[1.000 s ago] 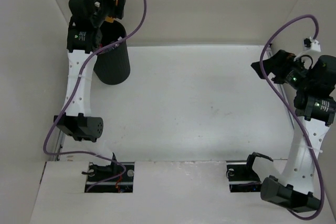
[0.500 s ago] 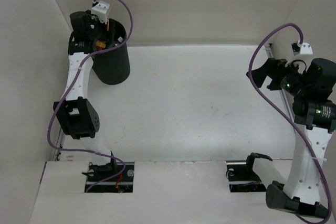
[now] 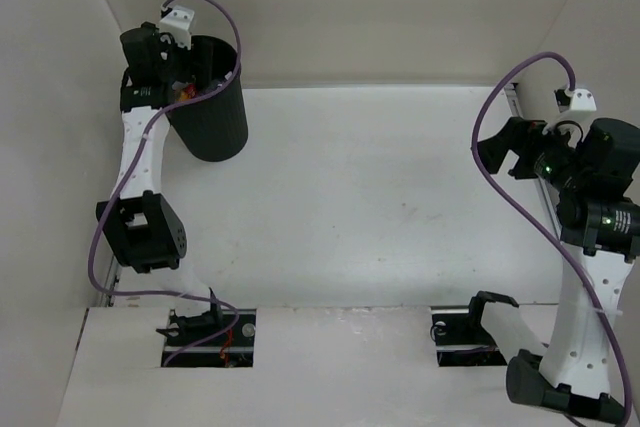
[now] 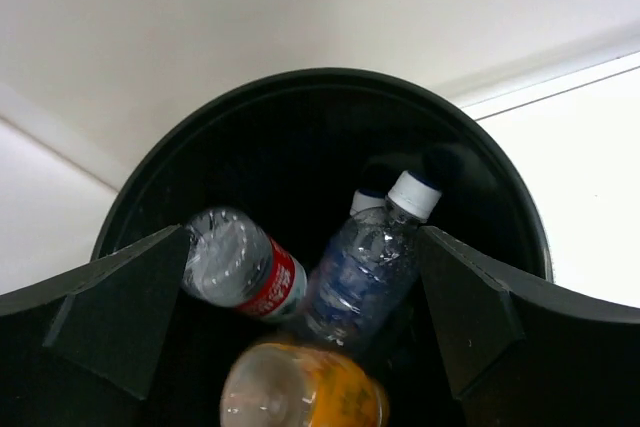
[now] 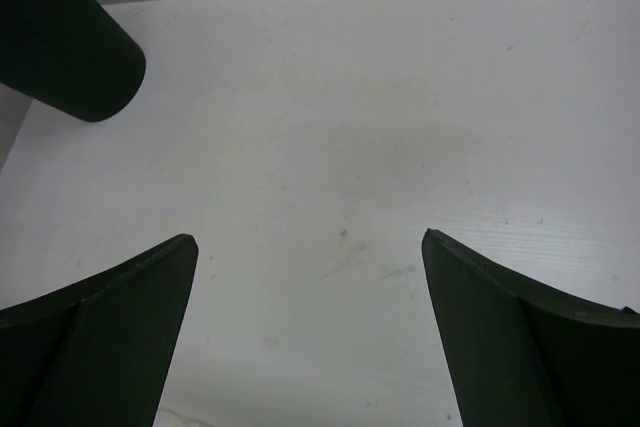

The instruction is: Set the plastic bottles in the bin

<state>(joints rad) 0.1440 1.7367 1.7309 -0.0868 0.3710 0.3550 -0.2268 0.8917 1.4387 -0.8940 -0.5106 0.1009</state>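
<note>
Looking down through the left gripper [image 4: 302, 237], I am seeing its fingers spread and empty over the bin [image 4: 330, 75]. Lying inside are the red bottle [image 4: 245, 275], the white-capped one [image 4: 372, 265] and the orange one [image 4: 305, 395]. A second neck [image 4: 367, 201] behind may be the blue one. The right gripper [image 5: 310, 237] is hanging spread and empty over the table [image 5: 330, 127]. I am judging the task done, or nearly.

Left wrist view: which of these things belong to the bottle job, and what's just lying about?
Job: bin; red-labelled bottle; white-capped bottle; orange bottle, all three inside it.
Just there: table; wall.
</note>
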